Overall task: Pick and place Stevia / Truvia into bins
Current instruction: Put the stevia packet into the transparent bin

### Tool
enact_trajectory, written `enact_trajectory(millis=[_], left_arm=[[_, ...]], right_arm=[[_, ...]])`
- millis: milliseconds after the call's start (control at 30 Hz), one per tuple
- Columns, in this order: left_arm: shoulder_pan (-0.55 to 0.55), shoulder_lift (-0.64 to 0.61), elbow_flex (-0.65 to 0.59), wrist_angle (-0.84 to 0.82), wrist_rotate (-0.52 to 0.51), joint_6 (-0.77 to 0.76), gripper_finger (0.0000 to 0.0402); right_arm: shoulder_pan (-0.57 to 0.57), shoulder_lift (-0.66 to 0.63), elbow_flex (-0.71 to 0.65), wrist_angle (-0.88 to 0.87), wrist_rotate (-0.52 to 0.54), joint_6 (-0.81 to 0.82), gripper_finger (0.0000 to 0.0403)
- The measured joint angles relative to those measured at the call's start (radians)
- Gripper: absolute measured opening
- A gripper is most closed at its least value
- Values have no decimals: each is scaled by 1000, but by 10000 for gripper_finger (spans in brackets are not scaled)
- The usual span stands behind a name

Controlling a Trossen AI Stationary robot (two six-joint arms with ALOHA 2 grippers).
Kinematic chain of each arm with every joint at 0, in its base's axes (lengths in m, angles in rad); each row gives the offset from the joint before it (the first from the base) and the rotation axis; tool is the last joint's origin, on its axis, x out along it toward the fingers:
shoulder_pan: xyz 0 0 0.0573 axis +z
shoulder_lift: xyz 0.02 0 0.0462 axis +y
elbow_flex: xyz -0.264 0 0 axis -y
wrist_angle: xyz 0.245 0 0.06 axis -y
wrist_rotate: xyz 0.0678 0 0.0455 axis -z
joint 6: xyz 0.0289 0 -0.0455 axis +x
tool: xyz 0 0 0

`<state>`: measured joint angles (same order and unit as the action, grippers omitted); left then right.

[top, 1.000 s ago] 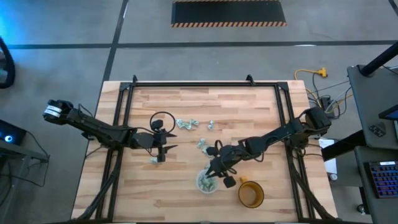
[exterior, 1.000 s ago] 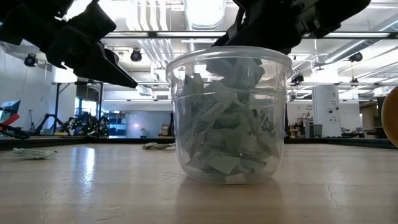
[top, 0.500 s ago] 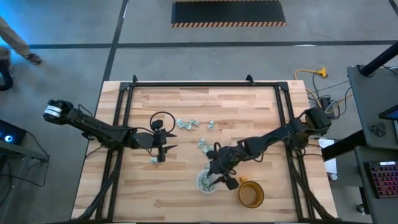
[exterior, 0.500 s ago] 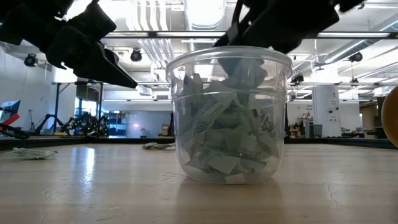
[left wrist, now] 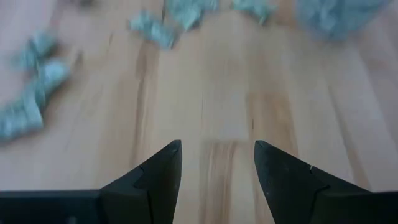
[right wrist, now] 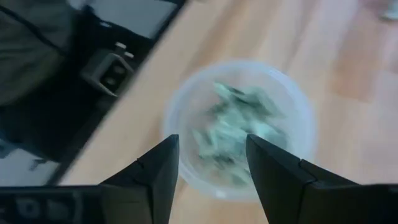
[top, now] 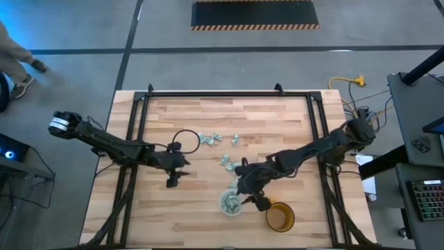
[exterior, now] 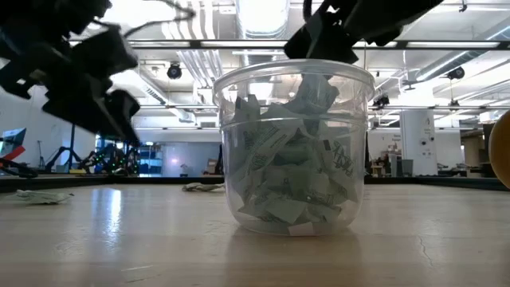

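The clear cup [exterior: 295, 147] stands near the table's front edge, filled with pale green and white sachets [right wrist: 239, 127]. My right gripper [right wrist: 211, 158] hangs open just above its rim and holds nothing; in the high view it is [top: 248, 196]. More sachets lie flat on the wood further back [top: 208, 137], [top: 227, 161]. My left gripper [left wrist: 216, 163] is open over bare wood at left of centre [top: 171, 179], tipped down toward the table. Loose sachets [left wrist: 31, 106] lie off to its far side.
An amber mug [top: 279, 217] stands just right of the cup, close to my right gripper. A black metal frame [top: 208, 95] runs along the table's far and side edges. Bare wood lies at the front left.
My right gripper has risen a little off the cup's rim and stays over the cup. My left gripper has turned at the wrist and tipped further down toward the table, staying in about the same place.
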<state>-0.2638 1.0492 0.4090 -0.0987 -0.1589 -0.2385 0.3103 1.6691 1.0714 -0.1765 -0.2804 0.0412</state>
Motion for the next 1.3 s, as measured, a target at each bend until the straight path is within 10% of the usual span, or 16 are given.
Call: enact_trajectory(millis=[300, 1067, 1300], left_arm=[[-12, 15, 1, -146, 94, -208, 185], [-101, 172, 14, -336, 111, -250, 184], [-100, 221, 26, -346, 98, -252, 130]], right_arm=[[0, -87, -41, -148, 256, 54, 156], [-1, -105, -73, -149, 265, 53, 131], [-1, -105, -73, -149, 265, 52, 127]])
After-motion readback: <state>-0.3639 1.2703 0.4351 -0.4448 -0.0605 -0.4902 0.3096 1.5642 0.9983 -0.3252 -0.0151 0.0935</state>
